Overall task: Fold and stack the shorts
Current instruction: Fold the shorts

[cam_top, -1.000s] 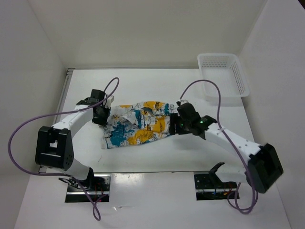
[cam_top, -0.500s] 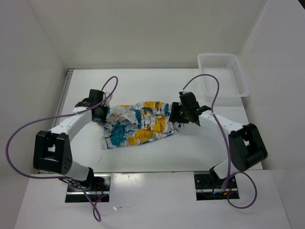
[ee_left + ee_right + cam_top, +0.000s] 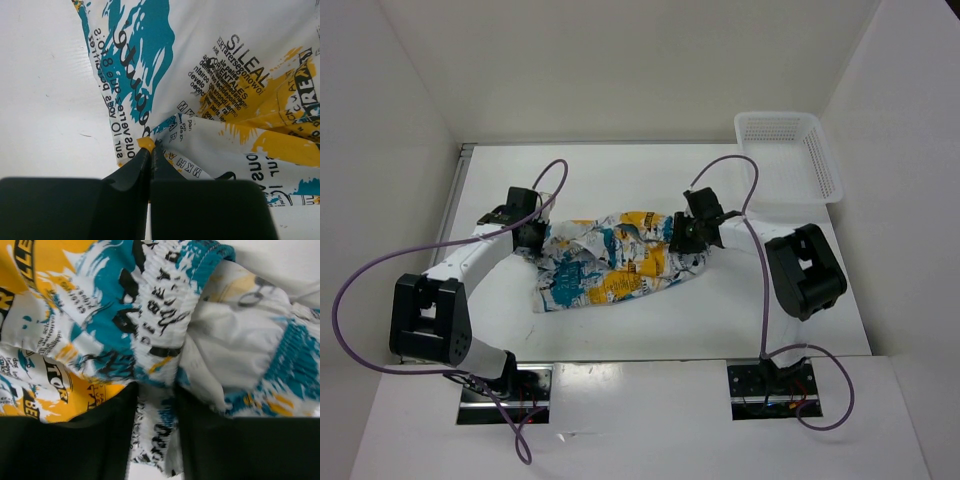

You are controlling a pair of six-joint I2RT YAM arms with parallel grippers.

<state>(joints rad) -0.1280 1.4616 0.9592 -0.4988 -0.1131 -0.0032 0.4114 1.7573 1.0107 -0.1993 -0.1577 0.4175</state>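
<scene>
The shorts (image 3: 610,262), white with teal, yellow and black print, lie crumpled in the middle of the table. My left gripper (image 3: 532,243) is shut on their left edge; in the left wrist view the closed fingertips (image 3: 149,150) pinch a fabric corner (image 3: 146,143). My right gripper (image 3: 687,243) is closing on the bunched elastic waistband at the shorts' right end; in the right wrist view the band (image 3: 156,432) is between my two fingers (image 3: 105,440). The cloth (image 3: 125,315) fills most of that view.
A white plastic mesh basket (image 3: 788,158) stands at the back right corner of the table. White walls close in the table (image 3: 620,180) on the left, back and right. Purple cables loop over both arms.
My right arm has folded in, its elbow swinging from the front right toward the table, and its gripper has come down onto the shorts' right end. The left gripper has stayed in place.
</scene>
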